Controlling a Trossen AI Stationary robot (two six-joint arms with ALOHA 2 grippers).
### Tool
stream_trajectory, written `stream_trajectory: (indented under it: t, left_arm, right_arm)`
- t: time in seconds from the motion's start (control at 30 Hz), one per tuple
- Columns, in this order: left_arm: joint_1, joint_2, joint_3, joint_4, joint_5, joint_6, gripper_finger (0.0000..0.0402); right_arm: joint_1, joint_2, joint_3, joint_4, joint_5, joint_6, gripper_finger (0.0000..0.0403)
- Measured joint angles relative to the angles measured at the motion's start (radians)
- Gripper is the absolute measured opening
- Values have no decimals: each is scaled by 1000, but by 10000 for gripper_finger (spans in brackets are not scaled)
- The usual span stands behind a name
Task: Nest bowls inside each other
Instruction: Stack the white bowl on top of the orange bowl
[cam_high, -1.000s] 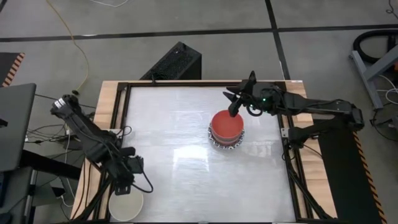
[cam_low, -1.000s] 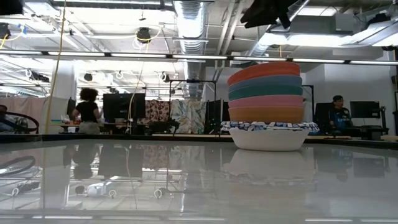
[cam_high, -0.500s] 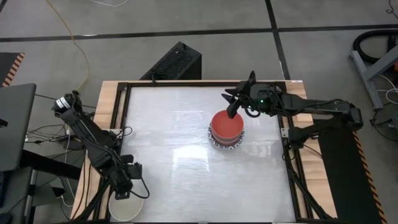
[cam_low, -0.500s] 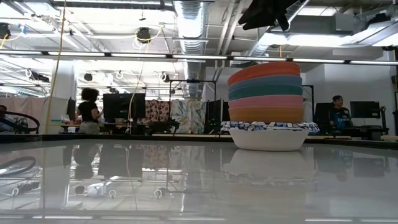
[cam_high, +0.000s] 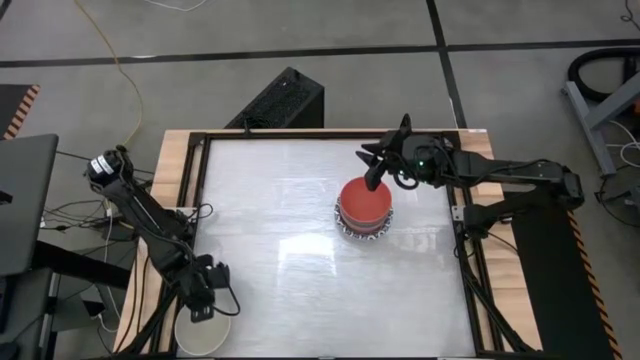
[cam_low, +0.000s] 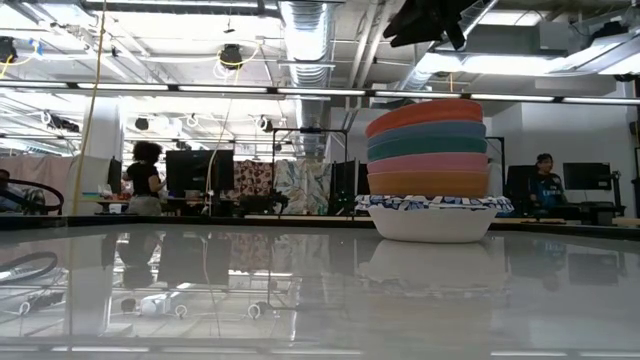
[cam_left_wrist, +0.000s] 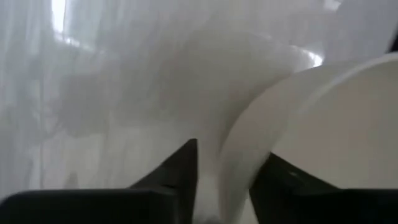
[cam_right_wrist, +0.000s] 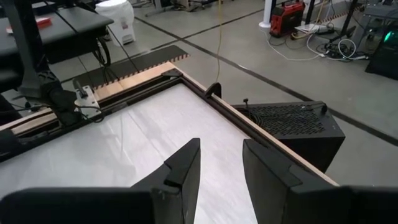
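Nearest me, the left claw (cam_high: 203, 312) has dropped onto the cream bowl (cam_high: 203, 333) at the near-left corner of the surface (cam_high: 290, 240), its fingers (cam_left_wrist: 180, 168) now astride the rim, closing but not visibly clamped; a second ago it hung higher and wider. One stack of bowls (cam_low: 428, 168) sits farther off, right of that bowl: orange-red, blue, green, pink and orange, five over a white patterned-rim base. The right claw (cam_high: 375, 160) stays parked just behind the stack, fingers parted, empty. Beyond lies grey floor, monitors, and two people in the room.
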Motion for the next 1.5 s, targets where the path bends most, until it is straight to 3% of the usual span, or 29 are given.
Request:
stream_trajectory:
  t: [0.2,0.3,0.57,0.7,0.97,1.1,1.23,1.5]
  left_arm:
    - [35,-1,-39,3,-35,-144,10]
    - [83,-1,-40,-4,-108,-233,4]
    - [311,-1,-41,21,-393,-441,0]
    - [453,0,-42,160,-525,-421,0]
    - [715,0,-32,650,-621,-215,0]
    - [816,9,74,700,-687,-111,0]
    - [893,57,234,682,-613,23,0]
    - [969,251,560,397,-504,80,0]
  right_arm:
    - [22,0,42,-3,1,0,140]
    - [25,-1,92,-37,20,25,140]
    - [23,-1,263,-365,108,122,140]
    - [23,-1,323,-525,154,170,140]
    - [25,0,343,-736,159,306,140]
    - [35,0,343,-771,161,330,140]
    - [38,-1,343,-781,161,333,140]
    - [38,-2,343,-787,163,337,140]
